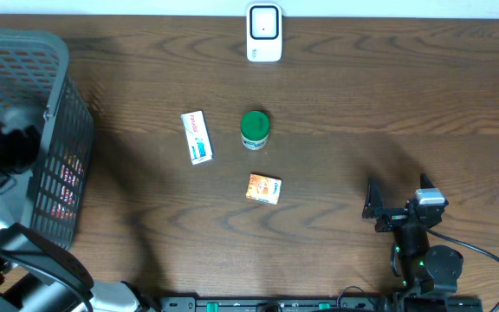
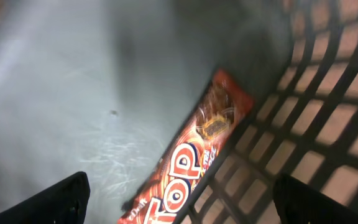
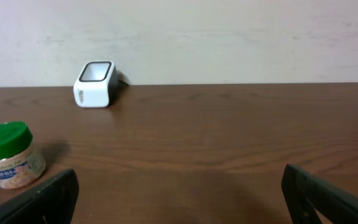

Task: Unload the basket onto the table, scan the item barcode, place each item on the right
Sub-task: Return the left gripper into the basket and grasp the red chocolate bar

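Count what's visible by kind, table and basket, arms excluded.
Boxes: 2, white box and orange box
Jars: 1, green-lidded jar
Scanners: 1, white scanner
Baskets: 1, grey basket
Snack bars: 1, snack bar, lying inside the basket
Total: 6

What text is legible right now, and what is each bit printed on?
"top": red snack wrapper lying in the basket; its smaller print is blurred.
White box: print too small to read.
Orange box: print blurred.
Green-lidded jar: label too small to read.
Scanner: no text visible.
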`<action>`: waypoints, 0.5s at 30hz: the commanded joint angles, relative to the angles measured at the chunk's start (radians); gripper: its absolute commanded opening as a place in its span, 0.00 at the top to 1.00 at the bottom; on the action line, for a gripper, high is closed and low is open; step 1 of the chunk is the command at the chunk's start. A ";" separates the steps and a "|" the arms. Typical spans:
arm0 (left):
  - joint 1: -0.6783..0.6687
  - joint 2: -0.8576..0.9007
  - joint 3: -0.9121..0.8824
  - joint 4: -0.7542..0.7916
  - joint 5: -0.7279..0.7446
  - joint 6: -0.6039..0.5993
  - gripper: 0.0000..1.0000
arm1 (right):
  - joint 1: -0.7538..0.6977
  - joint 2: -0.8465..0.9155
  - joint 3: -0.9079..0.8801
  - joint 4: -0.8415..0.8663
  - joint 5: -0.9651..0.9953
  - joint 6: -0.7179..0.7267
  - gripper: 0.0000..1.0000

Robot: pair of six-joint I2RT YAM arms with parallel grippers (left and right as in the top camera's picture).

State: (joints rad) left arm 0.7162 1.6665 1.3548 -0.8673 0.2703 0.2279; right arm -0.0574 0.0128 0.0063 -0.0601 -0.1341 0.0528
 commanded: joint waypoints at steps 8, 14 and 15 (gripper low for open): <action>-0.048 0.034 -0.131 0.185 -0.103 0.183 0.02 | 0.007 -0.003 -0.001 -0.004 0.002 0.014 0.01; -0.048 0.138 -0.132 0.223 -0.095 0.183 0.02 | 0.007 -0.003 -0.001 -0.004 0.002 0.013 0.01; -0.048 0.155 -0.132 0.226 -0.095 0.184 0.02 | 0.007 -0.003 -0.001 -0.004 0.002 0.013 0.01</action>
State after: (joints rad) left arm 0.6716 1.7676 1.2327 -0.6445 0.1772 0.3908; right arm -0.0574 0.0128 0.0063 -0.0601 -0.1341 0.0528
